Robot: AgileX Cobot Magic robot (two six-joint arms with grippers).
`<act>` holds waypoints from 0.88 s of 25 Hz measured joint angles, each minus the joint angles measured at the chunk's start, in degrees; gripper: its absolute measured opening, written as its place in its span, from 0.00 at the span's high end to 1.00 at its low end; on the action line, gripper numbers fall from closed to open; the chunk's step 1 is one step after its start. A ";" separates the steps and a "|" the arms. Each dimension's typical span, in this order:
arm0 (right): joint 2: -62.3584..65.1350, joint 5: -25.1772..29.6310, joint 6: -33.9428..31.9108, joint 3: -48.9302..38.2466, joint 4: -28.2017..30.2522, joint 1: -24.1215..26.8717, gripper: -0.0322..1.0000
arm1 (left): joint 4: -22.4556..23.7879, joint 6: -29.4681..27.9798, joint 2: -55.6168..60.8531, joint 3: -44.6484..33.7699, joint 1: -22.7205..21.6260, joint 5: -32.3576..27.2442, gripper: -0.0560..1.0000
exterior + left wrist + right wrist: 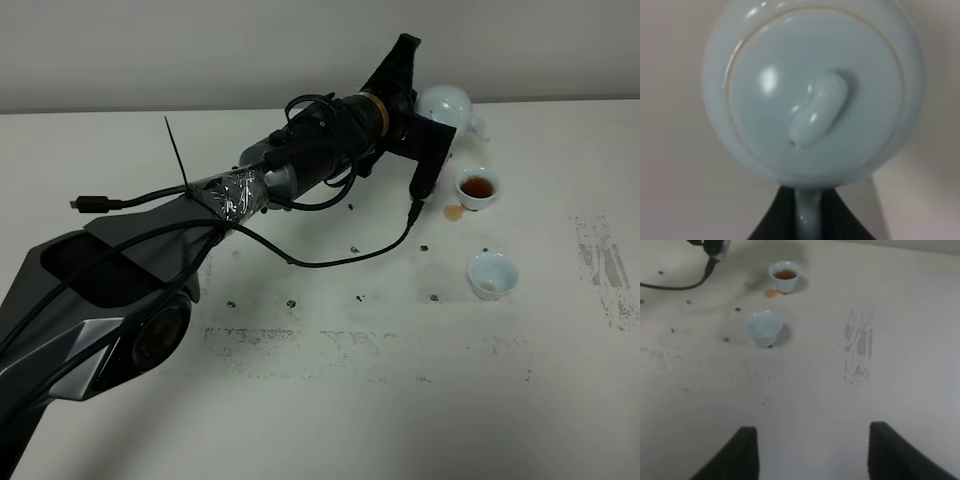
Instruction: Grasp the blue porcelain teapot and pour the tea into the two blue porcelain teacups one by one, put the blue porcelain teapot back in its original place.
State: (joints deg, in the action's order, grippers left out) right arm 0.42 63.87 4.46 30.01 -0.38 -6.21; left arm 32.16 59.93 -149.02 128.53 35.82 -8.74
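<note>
White table point(400, 400), outstretched left end effector point(807, 220) gripping teapot point(815, 90)

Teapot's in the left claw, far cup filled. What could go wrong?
A brown tea puddle lies beside the filled small pale blue porcelain cup; the pour into the matching nearer cup may miss too.
The left claw pinches only the thin handle of the round pale blue porcelain teapot; it may swivel.
The loose black cable hangs near the filled cup and might snag it.

Glossy pale-blue teapot point(445, 105) beyond tea-filled teacup point(477, 187); second teacup point(493, 275) upright, nearer, apart.
</note>
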 joint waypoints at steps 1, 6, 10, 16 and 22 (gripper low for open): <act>0.00 0.00 0.00 0.00 0.00 0.00 0.52 | -2.00 -2.05 0.07 0.00 -0.39 0.15 0.89; 0.00 0.00 0.00 0.00 0.00 0.00 0.52 | -14.07 -11.86 2.64 0.00 -2.30 -4.35 0.89; 0.00 0.00 0.00 0.00 0.04 0.00 0.52 | -25.26 -17.17 7.18 0.04 -4.17 -13.38 0.89; 0.00 0.00 0.00 0.00 0.04 0.00 0.52 | -40.71 -20.55 10.74 0.11 -7.04 -27.48 0.89; 0.00 0.00 0.00 0.00 0.04 0.00 0.52 | -48.10 -22.63 9.01 0.11 -9.03 -34.20 0.89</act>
State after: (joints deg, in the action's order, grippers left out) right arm 0.42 63.87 4.46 30.01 -0.34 -6.21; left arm -15.94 37.30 -140.01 128.64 26.78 -42.95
